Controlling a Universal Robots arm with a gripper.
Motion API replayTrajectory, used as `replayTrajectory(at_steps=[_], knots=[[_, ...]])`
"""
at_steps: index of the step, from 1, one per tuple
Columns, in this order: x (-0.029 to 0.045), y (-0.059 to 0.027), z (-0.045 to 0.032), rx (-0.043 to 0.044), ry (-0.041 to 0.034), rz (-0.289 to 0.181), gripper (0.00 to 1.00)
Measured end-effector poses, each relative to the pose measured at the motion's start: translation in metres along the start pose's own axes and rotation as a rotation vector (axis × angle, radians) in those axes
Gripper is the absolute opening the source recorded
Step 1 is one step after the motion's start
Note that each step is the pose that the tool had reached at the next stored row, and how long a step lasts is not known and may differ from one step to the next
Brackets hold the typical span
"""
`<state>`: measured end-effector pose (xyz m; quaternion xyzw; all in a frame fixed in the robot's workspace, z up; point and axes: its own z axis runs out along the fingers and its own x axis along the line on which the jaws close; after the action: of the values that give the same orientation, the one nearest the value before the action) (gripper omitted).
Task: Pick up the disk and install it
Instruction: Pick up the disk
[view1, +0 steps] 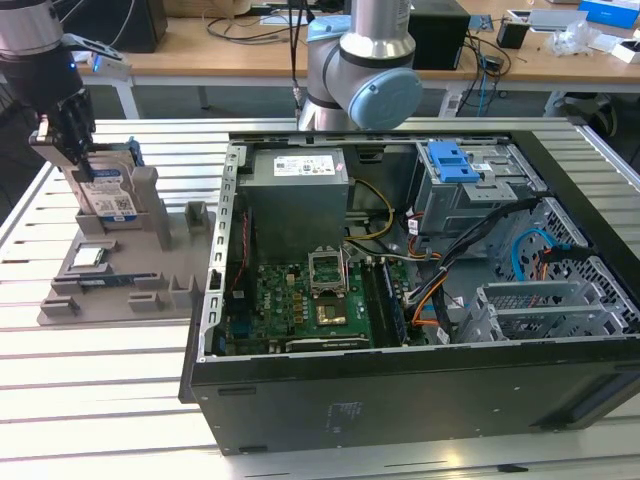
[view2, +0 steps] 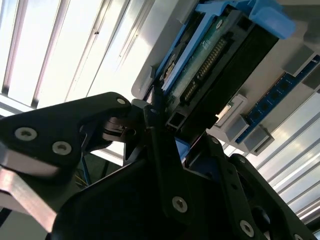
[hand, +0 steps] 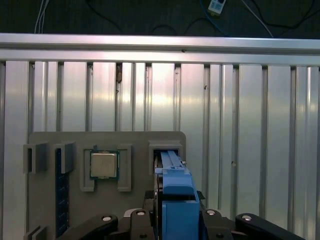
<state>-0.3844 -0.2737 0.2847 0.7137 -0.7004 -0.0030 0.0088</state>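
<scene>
At the exterior view's left, the gripper pinched the disk, its fingers pressed against it. The disk stood upright in a slot of the grey fixture tray. The open computer case sat to the right.

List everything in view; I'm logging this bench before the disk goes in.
disk: one, silver-grey with blue bracket, upright in the tray slot
tray: one, grey, exterior view's left
chip: one, silver, in a tray pocket
computer case: one, black, open, beside the tray
motherboard: one, green, inside the case
drive cage: one, grey with blue handle, inside the case
table: one, silver, slatted, under everything
arm: one, grey and pale blue, behind the case
claw: one, black, at the disk's top edge
</scene>
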Motion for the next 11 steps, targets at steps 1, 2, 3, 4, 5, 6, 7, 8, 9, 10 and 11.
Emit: replayTrajectory(at_steps=[1,2,3,4,5,6,7,8,9,10,11], knots=[[0.0,-0.0001,0.0,0.0001,0.0,0.0,0.37],[0.0,-0.0001,0.0,0.0,0.0,0.0,0.37],[0.0,-0.0002,0.0,0.0,0.0,0.0,0.37],[0.0,-0.0002,0.0,0.0,0.0,0.0,0.37],[-0.0001,-0.0003,0.0,0.0,0.0,0.0,0.37],[-0.0001,-0.0003,0.0,0.0,0.0,0.0,0.37],[-0.0001,-0.0004,0.0,0.0,0.0,0.0,0.37],[-0.0001,-0.0004,0.0,0.0,0.0,0.0,0.37],[-0.0001,-0.0005,0.0,0.0,0.0,0.0,0.37],[-0.0002,-0.0007,0.0,0.0,0.0,0.0,0.37],[-0.0002,-0.001,-0.0002,0.0,0.0,0.0,0.37]])
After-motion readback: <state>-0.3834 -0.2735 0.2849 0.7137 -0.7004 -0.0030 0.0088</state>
